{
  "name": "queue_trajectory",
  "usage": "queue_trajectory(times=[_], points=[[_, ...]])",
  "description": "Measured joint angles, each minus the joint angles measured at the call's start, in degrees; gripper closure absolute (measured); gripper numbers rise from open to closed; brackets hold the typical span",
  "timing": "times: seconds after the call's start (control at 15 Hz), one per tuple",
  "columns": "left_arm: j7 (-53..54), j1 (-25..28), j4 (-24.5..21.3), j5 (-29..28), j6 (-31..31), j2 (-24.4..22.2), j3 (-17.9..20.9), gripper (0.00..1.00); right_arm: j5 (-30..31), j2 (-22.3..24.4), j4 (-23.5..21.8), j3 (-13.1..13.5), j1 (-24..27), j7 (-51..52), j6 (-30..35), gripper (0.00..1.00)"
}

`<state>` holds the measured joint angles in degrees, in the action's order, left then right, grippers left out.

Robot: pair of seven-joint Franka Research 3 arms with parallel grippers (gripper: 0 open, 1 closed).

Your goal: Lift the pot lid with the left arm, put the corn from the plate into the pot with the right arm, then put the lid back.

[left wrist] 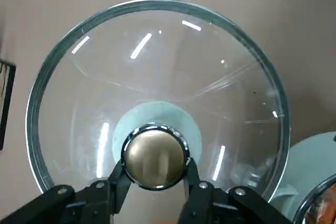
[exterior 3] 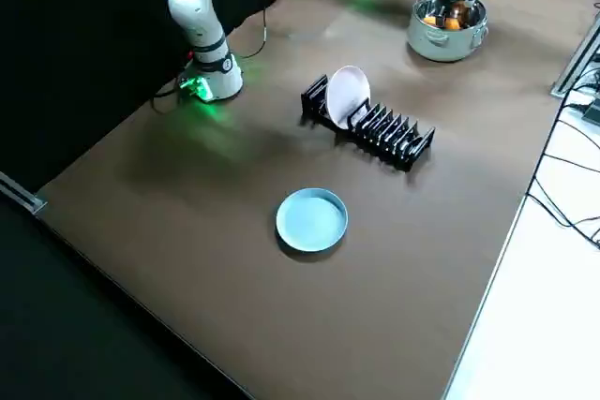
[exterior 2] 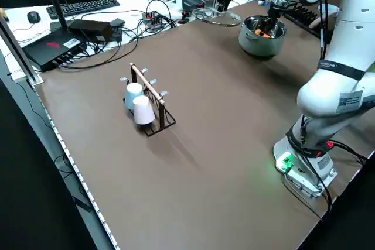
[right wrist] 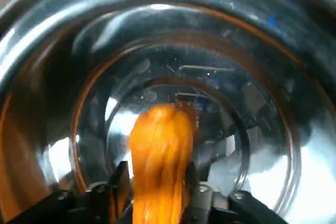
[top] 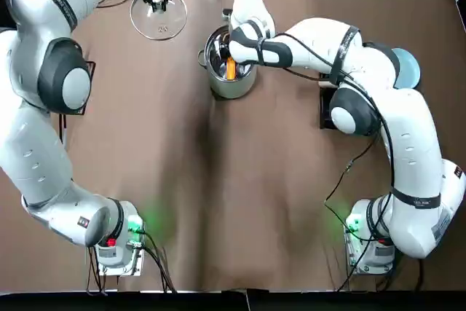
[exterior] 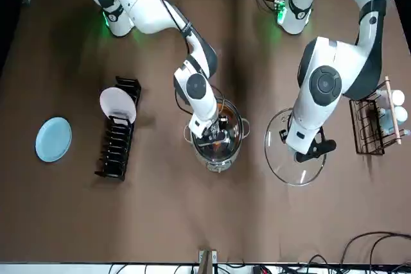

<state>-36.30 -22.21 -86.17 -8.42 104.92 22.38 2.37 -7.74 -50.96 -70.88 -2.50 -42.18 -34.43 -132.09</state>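
The steel pot (top: 240, 87) stands uncovered at the far middle of the table. My right gripper (top: 230, 62) reaches down into it, shut on the orange corn (right wrist: 157, 145), which hangs inside the pot (right wrist: 252, 51) above its floor. The glass lid (top: 149, 23) is off to the left of the pot, near the table's far edge. My left gripper (left wrist: 156, 167) is shut on the lid's round metal knob (left wrist: 155, 148). Whether the lid (exterior: 286, 158) rests on the table or hangs just above it, I cannot tell.
A light blue plate (exterior 3: 311, 219) with nothing on it lies on the robot's right. Beside it a black dish rack (exterior: 119, 139) holds a white plate (exterior: 117, 104). A wire rack with cups (exterior 2: 143, 100) stands on the robot's left.
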Motion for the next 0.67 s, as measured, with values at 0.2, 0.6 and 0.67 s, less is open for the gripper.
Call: queue_trajectory(times=[0.2,0.6,0.67], points=[[0.0,0.0,0.01,0.09,0.03,0.0,-0.02,0.54,-0.02,0.44,1.82,0.32,0.23,-0.18,-2.07,0.16],[0.0,-0.27,0.13,1.55,0.05,-0.01,-0.16,0.54,0.0,4.58,2.76,0.75,1.02,-0.15,3.23,0.01],[0.0,-0.43,0.15,1.81,0.05,-0.02,-0.33,0.54,0.0,5.41,2.85,0.79,1.78,0.17,6.79,0.01]])
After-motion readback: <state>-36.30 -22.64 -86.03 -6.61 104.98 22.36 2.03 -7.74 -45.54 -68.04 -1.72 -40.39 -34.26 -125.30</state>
